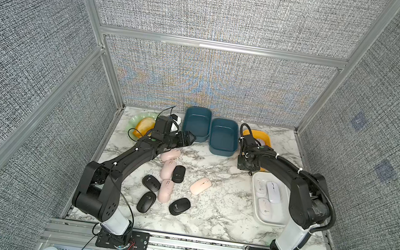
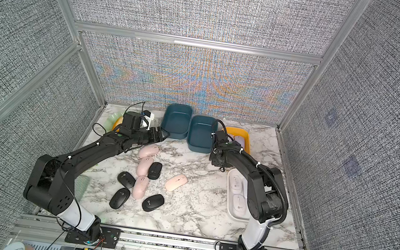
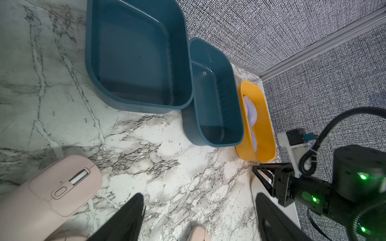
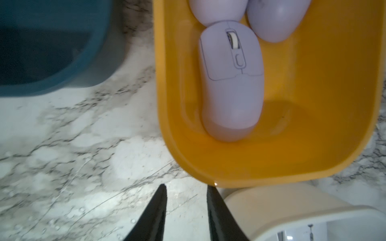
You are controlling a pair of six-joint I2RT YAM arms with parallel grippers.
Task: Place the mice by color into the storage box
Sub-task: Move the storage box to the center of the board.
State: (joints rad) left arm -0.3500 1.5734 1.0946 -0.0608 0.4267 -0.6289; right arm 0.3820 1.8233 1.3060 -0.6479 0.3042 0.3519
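Step in hand: between picks, by the look of it. Lilac and white appear sorted; pink and black not yet begun.

Right gripper (image 4: 187, 194): jaws narrow, nothing between them, low over the grey-veined white marble table (image 1: 221, 213). Directly ahead of its tips is the rounded yellow plastic box (image 4: 313, 104), holding three smooth oval lilac mice (image 4: 229, 83). The nearest lies wheel-up, with two more crowded beyond it. One finger may be brushing that box's near rim; the wrist view is too blurred to tell. Just beside that finger is the shallow white plastic tray (image 1: 254, 191), with three smooth white mice (image 1: 273, 191) in it.

Left gripper (image 3: 198, 196): jaws wide, empty. Ahead of it stand two deep teal plastic boxes (image 1: 197, 124), both bare. Under and behind it, loose on the marble, are four pale pink mice (image 1: 168, 170) and four black mice (image 1: 151, 183), mixed and partly touching.

Next move, as judged: the left gripper drops onto the nearest pink mouse (image 3: 52, 187), spans its narrow sides and carries it forward to one teal box. One colour per box. The smooth curved shells would likely slip under an off-centre pinch.
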